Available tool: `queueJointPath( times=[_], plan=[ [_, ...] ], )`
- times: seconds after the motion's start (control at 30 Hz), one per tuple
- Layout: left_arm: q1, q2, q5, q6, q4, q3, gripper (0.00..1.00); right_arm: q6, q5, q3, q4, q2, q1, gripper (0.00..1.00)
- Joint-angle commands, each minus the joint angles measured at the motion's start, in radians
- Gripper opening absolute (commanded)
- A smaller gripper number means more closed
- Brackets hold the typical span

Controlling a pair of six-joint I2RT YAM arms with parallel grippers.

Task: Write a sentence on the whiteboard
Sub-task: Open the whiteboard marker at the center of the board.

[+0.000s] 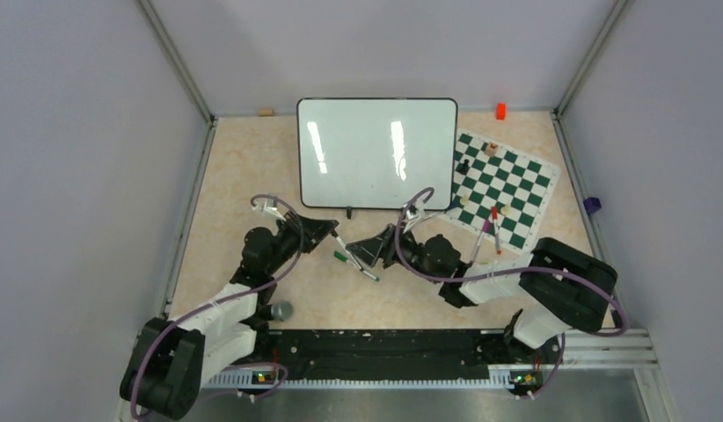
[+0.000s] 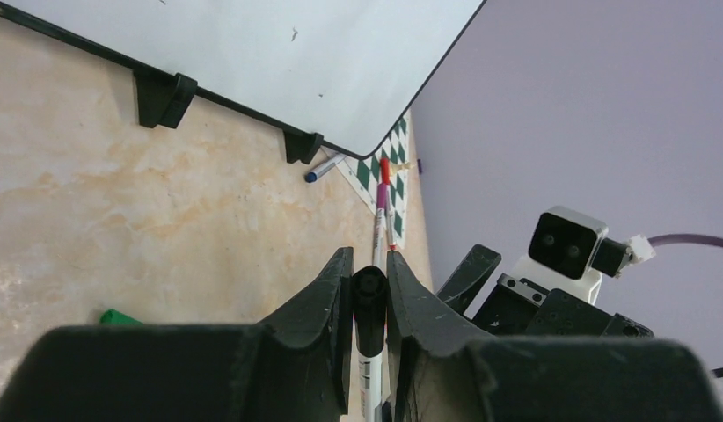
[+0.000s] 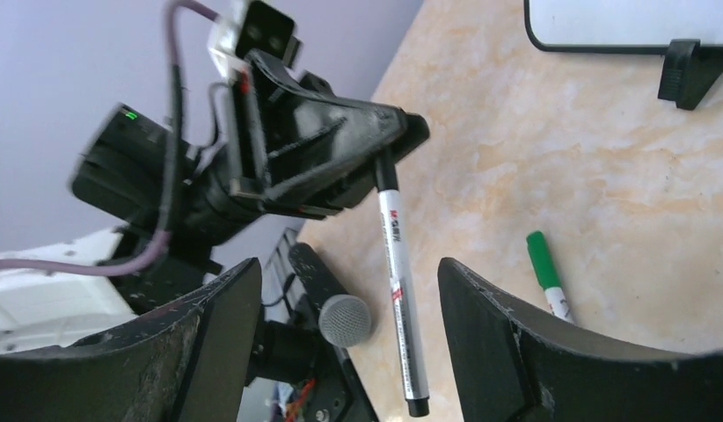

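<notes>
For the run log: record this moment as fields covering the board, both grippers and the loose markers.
whiteboard: no writing visible
left gripper: shut on white-barrelled marker
right gripper: open, that marker between its fingers, untouched
green marker: lying flat near the grippers
chess mat: right of whiteboard; purple marker and red marker lie across its near edge

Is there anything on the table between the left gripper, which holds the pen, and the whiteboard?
Nothing visible. Only bare beige table lies between the left gripper, shut on the white-barrelled marker, and the large white black-rimmed whiteboard. The green-capped marker and the open right gripper are on the near side, off that path.
</notes>
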Motion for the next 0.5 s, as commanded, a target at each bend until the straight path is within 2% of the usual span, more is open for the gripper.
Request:
queueJointPath(
  times=[0.0,0.1,0.3,0.47],
  plan=[
    [0.004,0.032,-0.003,-0.189,0.230,-0.012,0.00,0.088,0.050,-0.033,0.159,-0.112,-0.019,0.72],
    [0.004,0.003,-0.007,-0.216,0.236,-0.011,0.00,0.075,0.105,-0.039,0.065,-0.203,-0.025,0.72],
    [0.005,-0.144,-0.054,-0.208,0.056,0.027,0.00,0.037,0.147,-0.007,-0.149,-0.358,-0.035,0.72],
    [0.006,-0.212,-0.085,-0.282,0.048,0.041,0.00,0.050,0.142,-0.010,-0.174,-0.370,-0.037,0.70]
  ],
)
